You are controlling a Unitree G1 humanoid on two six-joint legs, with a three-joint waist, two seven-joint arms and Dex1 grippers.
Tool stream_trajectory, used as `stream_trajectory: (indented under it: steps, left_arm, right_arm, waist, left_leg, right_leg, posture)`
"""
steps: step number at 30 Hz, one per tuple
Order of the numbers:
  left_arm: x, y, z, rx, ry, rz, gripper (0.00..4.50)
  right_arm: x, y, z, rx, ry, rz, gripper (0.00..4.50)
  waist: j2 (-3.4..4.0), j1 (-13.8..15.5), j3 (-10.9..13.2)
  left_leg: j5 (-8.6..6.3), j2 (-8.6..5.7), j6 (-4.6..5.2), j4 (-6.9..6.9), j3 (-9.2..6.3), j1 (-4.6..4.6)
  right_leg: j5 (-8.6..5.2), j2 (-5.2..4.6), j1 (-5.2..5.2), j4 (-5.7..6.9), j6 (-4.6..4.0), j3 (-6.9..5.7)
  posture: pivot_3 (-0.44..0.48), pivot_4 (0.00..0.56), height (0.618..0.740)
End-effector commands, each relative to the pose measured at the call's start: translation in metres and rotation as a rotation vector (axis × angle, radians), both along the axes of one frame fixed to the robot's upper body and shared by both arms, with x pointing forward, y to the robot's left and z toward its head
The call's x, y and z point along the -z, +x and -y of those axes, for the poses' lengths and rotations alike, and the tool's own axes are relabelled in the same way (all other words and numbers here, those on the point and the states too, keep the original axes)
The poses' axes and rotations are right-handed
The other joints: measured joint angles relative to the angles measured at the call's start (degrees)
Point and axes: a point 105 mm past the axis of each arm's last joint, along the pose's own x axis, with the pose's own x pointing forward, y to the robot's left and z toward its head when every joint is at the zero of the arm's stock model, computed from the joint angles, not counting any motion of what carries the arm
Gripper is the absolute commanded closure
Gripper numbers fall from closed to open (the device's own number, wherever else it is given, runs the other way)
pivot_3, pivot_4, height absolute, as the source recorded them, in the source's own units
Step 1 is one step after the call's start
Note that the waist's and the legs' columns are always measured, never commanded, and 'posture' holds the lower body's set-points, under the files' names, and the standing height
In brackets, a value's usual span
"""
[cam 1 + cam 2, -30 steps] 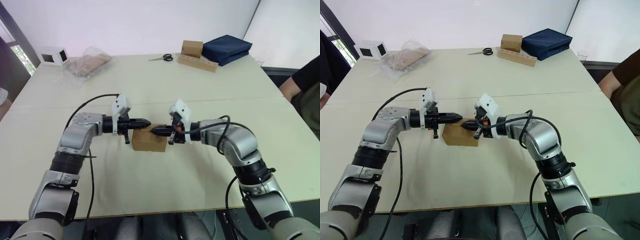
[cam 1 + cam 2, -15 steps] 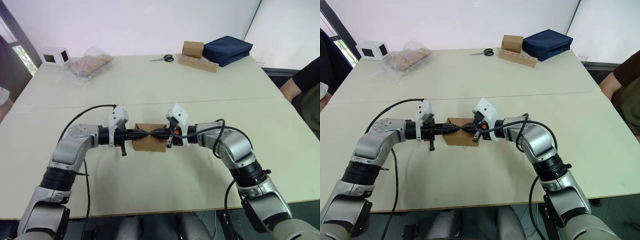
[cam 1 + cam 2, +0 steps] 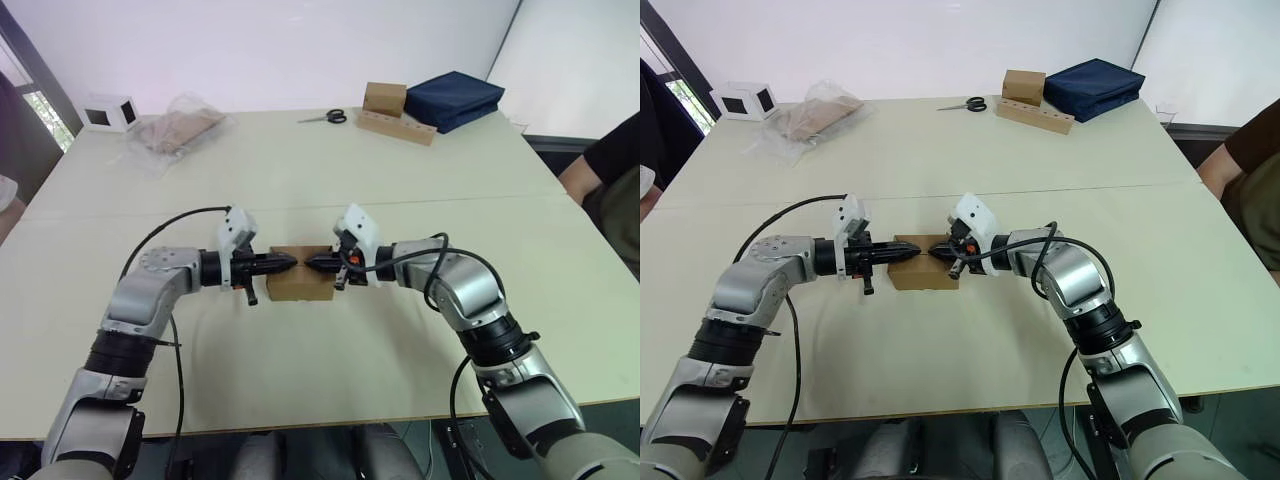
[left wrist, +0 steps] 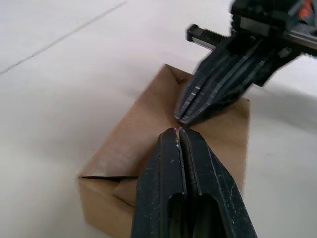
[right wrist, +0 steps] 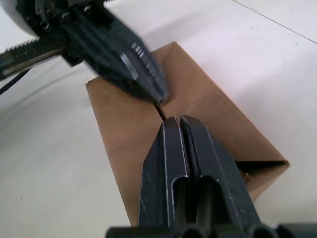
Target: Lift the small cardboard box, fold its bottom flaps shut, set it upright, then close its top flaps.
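Observation:
The small cardboard box [image 3: 300, 287] stands on the table in front of me, plain brown, with its top flaps lying flat. My left gripper [image 3: 291, 263] and right gripper [image 3: 309, 264] point at each other over the box top. Their tips are almost touching above the middle seam. Both are shut with nothing between the fingers. The left wrist view has my left gripper [image 4: 177, 132] resting on the box [image 4: 129, 148], with the right gripper's fingers [image 4: 218, 87] opposite. In the right wrist view, the right gripper [image 5: 177, 119] meets the left gripper's fingers [image 5: 133, 59] over the box [image 5: 213, 111].
At the table's far edge lie a white box with dark windows [image 3: 108, 112], a clear plastic bag [image 3: 175, 128], scissors [image 3: 327, 116], a brown box on a long tan strip [image 3: 392, 110] and a navy bag [image 3: 453, 97]. A person's arm [image 3: 600, 160] is at the right.
Both grippers came down onto the box top and their tips met half a second ago. Now the tips stand slightly apart. The box has stayed in place.

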Motion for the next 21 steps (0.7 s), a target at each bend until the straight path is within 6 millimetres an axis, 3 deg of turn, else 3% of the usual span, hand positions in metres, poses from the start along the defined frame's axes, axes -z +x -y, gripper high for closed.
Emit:
stream_trajectory:
  steps: [1, 4, 8, 16, 21]
  left_arm:
    - [0.004, 0.005, -0.001, -0.016, 0.058, 0.025, 4.45]
    - [0.013, 0.003, 0.000, -0.002, 0.090, 0.013, 4.45]
    - [0.009, 0.001, 0.000, 0.010, 0.068, 0.003, 4.45]
    - [-0.040, -0.006, 0.001, 0.031, -0.083, 0.055, 4.45]
    - [-0.062, -0.017, -0.005, 0.029, -0.123, 0.077, 4.45]
  right_arm:
    - [0.015, 0.000, 0.001, 0.005, -0.047, -0.033, 4.50]
    - [0.012, 0.001, 0.001, 0.005, -0.042, -0.025, 4.50]
    - [-0.002, 0.002, 0.004, 0.012, -0.009, -0.003, 4.50]
    - [-0.067, -0.012, 0.008, -0.039, 0.198, 0.060, 4.50]
    - [-0.084, -0.023, 0.021, -0.053, 0.226, 0.081, 4.50]
  waist:
    - [0.00, 0.0, 0.0]
    - [0.01, 0.0, 0.0]
    - [0.02, 0.0, 0.0]
    - [0.02, 0.0, 0.0]
    - [0.01, 0.0, 0.0]
  left_leg:
    - [0.00, 0.00, 0.00, 0.00, 0.00, 0.00]
    - [0.00, 0.00, 0.00, 0.00, 0.00, 0.01]
    - [0.00, 0.00, 0.00, 0.00, 0.00, 0.04]
    - [0.00, 0.00, 0.00, 0.00, -0.01, -0.06]
    - [0.00, 0.00, 0.00, -0.02, -0.02, -0.07]
  right_leg:
    - [0.00, 0.00, 0.00, 0.00, 0.00, 0.00]
    - [0.00, 0.00, 0.02, -0.01, 0.00, 0.00]
    - [0.00, 0.00, 0.03, 0.00, 0.00, 0.00]
    - [0.00, 0.00, -0.06, -0.01, 0.00, 0.00]
    - [0.00, -0.01, -0.05, -0.03, 0.00, 0.00]
  posture:
    - [0.000, 0.150, 0.740]
    - [0.000, 0.150, 0.740]
    - [0.000, 0.150, 0.740]
    - [0.000, 0.150, 0.740]
    - [0.000, 0.150, 0.740]
